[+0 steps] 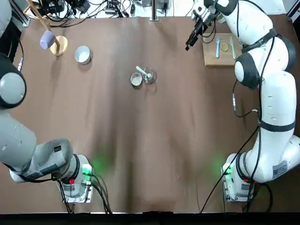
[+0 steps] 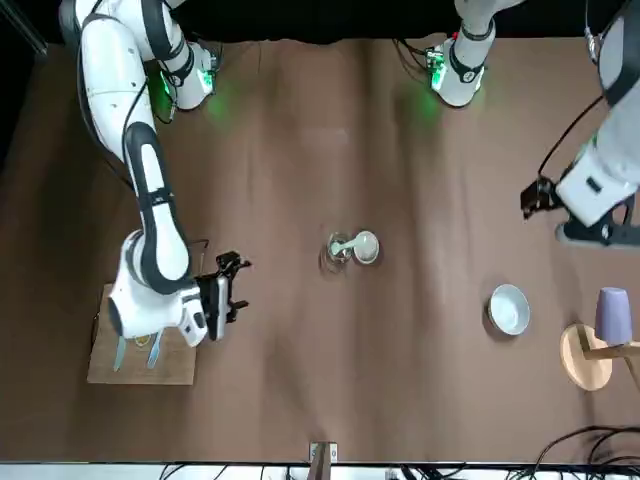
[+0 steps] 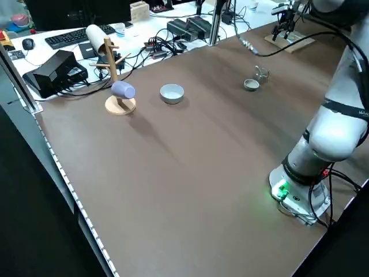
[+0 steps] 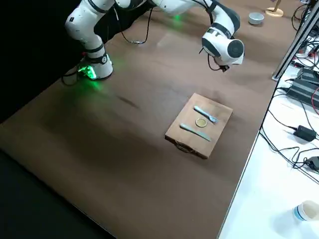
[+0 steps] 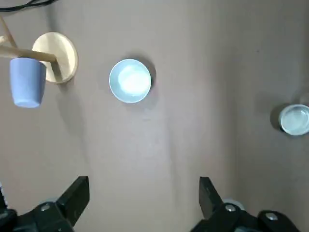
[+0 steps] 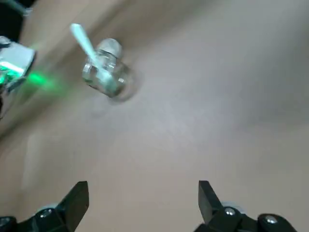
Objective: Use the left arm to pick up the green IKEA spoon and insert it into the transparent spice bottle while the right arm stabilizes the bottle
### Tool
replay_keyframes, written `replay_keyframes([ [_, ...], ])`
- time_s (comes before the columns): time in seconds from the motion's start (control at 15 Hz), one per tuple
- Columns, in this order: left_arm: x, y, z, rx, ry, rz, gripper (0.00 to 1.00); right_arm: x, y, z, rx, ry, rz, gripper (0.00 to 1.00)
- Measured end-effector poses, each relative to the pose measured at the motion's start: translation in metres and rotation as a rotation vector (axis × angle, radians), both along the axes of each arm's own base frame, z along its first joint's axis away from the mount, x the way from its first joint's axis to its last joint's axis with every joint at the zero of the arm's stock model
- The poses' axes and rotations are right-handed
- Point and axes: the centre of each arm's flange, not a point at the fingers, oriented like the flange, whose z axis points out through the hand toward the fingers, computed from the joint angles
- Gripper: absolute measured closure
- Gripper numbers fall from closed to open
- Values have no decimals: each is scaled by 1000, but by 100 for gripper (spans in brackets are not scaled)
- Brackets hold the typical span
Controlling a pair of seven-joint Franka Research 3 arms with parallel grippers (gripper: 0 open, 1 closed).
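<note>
"Starting big: where are the arms?"

"Left arm [image 1: 28,136] reaches along its own side of the table [image 1: 126,164]. Left gripper [image 5: 145,186] hangs over the table, fingers wide apart. Right arm [image 1: 276,103] reaches out on its side; right gripper [image 6: 144,186] is up near the wooden board [image 1: 211,56], fingers also wide."

"Rest of the left side?"

"Wooden stand [image 1: 59,46] with a lilac cup [image 1: 47,40] on it, white bowl [image 1: 83,55] near it."

"Board?"

"Blue fork [image 1: 218,48], yellowish disc [image 1: 224,47], pale blue knife [image 1: 233,48]."

"Task parts?"

"Mid-table, between the bowl and the board. Clear glass jar [image 1: 149,76], small grey cap [image 1: 136,79] just beside it. Pale green spoon [image 1: 143,71] is at the jar, tilted, handle sticking out past the rim. Its bowl looks to be in the mouth, but glass glare makes the depth hard to call."
</note>
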Motion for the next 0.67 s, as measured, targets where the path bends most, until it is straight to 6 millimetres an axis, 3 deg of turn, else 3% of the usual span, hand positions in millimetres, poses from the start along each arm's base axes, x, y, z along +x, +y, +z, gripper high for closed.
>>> replay_keyframes([
  [0.13, -14, -12, 18, 14, -3, -14, 0, 14, -33, 14, -88, 6, -90, 0],
  [0.27, -18, -21, 21, 15, -5, -30, 0, 29, -61, 43, -144, -23, -157, 0],
  [0.47, -17, -26, 15, 13, 8, -40, 0, 39, -84, 91, -197, -13, -230, 0],
  [0.67, -7, -16, -7, 3, 49, -25, 0, 37, -95, 114, -245, 53, -327, 0],
])
